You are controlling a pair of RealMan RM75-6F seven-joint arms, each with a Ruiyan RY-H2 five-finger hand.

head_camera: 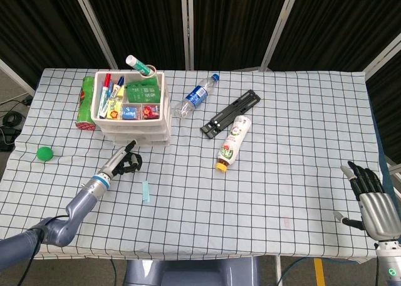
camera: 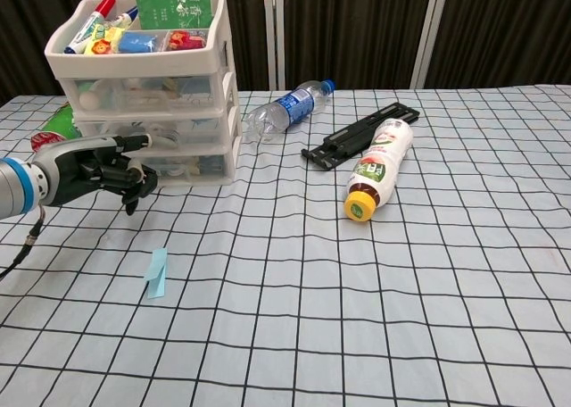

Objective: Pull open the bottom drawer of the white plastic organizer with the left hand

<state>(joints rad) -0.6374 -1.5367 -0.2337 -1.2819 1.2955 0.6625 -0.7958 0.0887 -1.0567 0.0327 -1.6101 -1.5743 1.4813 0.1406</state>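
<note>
**A:** Where is the left hand (camera: pixel 94 172)?

**B:** Low over the checked tablecloth (head_camera: pixel 263 173), its fingers (camera: pixel 134 177) curled inward and one stretched toward the white plastic organizer (camera: pixel 152 95). Whether it grips the bottom drawer (camera: pixel 178 161) cannot be told; the fingertips sit right at the drawer's front.

**A:** What lies around that hand?

**B:** The organizer stands just beyond it, its top tray full of markers and small packets. A pale blue strip (camera: pixel 156 272) lies nearer the camera than the hand. A green ball (head_camera: pixel 44 153) sits to its outer side.

**A:** And the right hand (head_camera: pixel 374 204)?

**B:** Well apart, at the table's opposite edge, fingers spread, holding nothing.
</note>
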